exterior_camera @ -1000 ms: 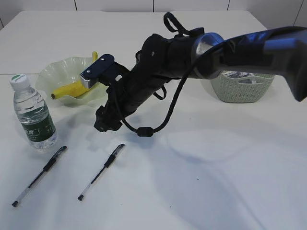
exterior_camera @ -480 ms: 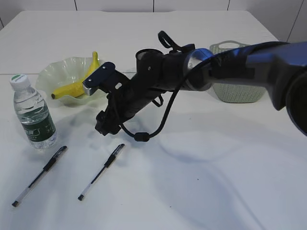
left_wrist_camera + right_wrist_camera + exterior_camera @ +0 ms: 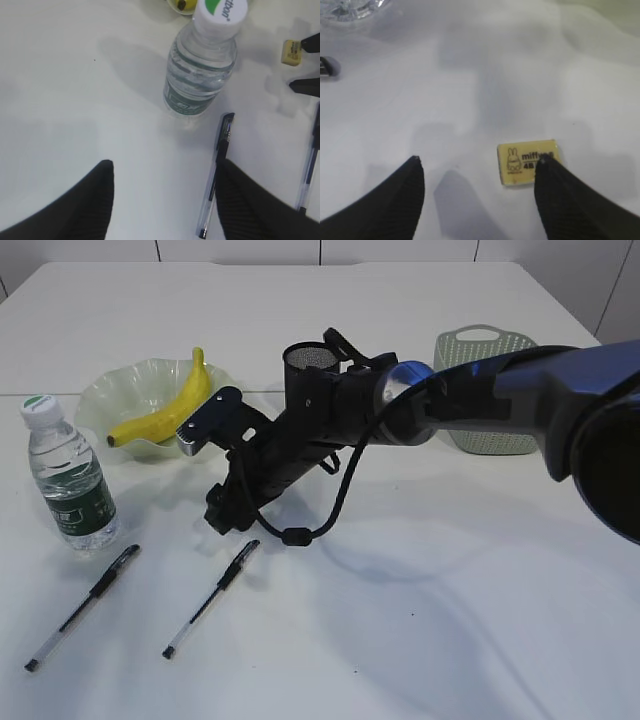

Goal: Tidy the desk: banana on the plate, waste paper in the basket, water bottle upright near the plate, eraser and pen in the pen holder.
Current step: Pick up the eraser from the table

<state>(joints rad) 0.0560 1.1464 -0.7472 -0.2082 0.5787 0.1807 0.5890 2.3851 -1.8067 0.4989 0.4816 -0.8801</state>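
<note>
My right gripper (image 3: 226, 512) reaches across to the left half of the table and hangs open just above it. In the right wrist view (image 3: 479, 162) the yellow eraser (image 3: 527, 162) lies flat by its right finger, partly covered by that fingertip. My left gripper (image 3: 165, 170) is open and empty above the table, with a pen (image 3: 216, 175) beside its right finger. The water bottle (image 3: 70, 485) stands upright left of the plate (image 3: 110, 390), which holds the banana (image 3: 165, 410). Two pens (image 3: 85, 605) (image 3: 212, 598) lie in front. The black mesh pen holder (image 3: 308, 360) stands behind the arm. No waste paper shows.
The pale green basket (image 3: 487, 380) stands at the back right. My right arm and its cable (image 3: 330, 510) span the middle of the table. The bottle (image 3: 202, 65) and eraser (image 3: 291, 52) also show in the left wrist view, with a second pen (image 3: 307, 170) at its right edge.
My right arm has dropped lower over the table and its gripper has sunk slightly, uncovering the banana, the pen holder and the basket. The objects have not moved.
</note>
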